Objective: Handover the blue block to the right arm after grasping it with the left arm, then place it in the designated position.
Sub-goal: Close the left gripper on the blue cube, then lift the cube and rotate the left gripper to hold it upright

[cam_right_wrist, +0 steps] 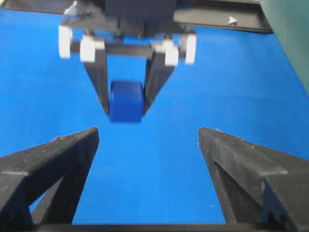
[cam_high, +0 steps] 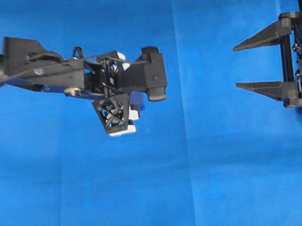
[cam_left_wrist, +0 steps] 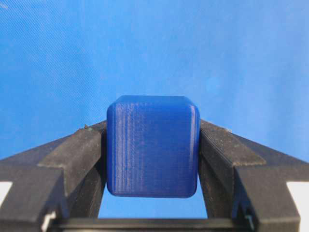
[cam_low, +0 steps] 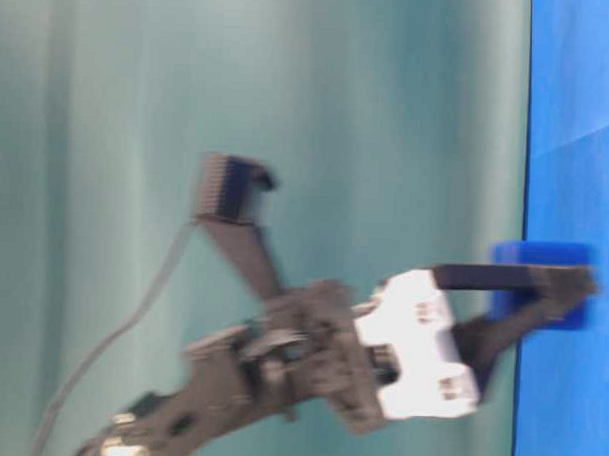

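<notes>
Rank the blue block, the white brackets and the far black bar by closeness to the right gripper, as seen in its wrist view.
1. The blue block, centre, held in the left gripper.
2. The white brackets, above the block.
3. The black bar, along the top edge, farthest back.

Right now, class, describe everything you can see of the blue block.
The blue block is a small dark-blue cube with rounded edges and fine layered ridges, like printed plastic. It sits upright, clamped on two opposite faces by the left pincer, above the brighter blue cloth. The open right pincer faces it, not touching.
</notes>
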Controlling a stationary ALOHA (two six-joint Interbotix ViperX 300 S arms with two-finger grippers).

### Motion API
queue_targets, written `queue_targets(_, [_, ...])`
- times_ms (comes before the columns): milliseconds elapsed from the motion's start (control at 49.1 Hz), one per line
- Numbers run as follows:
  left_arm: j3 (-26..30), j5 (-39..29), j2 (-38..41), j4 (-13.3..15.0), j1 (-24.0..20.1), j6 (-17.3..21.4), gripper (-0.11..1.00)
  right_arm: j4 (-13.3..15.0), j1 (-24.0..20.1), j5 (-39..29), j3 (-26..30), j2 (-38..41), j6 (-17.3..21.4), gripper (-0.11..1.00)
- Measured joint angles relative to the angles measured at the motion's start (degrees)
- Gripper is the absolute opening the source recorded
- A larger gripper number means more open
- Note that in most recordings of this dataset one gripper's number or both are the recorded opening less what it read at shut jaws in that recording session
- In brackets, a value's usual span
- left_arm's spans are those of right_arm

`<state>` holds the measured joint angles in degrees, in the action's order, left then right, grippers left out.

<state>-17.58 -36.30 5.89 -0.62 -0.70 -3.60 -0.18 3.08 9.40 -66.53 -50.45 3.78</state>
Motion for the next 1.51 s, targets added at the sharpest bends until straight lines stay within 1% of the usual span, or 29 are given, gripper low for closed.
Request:
queue_targets(122, [1.58, -3.43, -1.85, 0.0, 0.0, -0.09, 0.46, 0.0, 0.0, 0.0, -0.09, 0.0, 0.0, 0.97])
queue_targets(326, [5.27, -10.55, -1.93, 0.0, 0.0, 0.09, 0.46, 0.0, -0.09, 0.0, 0.0, 0.0, 0.0, 0.97])
queue_targets(488, [8.26, -13.8, -1.93, 0.0, 0.09, 0.18, 0.46, 0.0, 0.0, 0.0, 0.09, -0.09, 0.0, 0.97])
queue_targets(814, [11.78, -16.44, -4.75, -0.26, 0.18, 0.09, 0.46, 0.0, 0.0, -0.09, 0.09, 0.0, 0.0, 0.97])
queue_targets(1506, [11.6, -16.61, -5.71, -0.53, 0.18, 0.09, 0.46, 0.0, 0.0, 0.0, 0.62, 0.0, 0.0, 0.97])
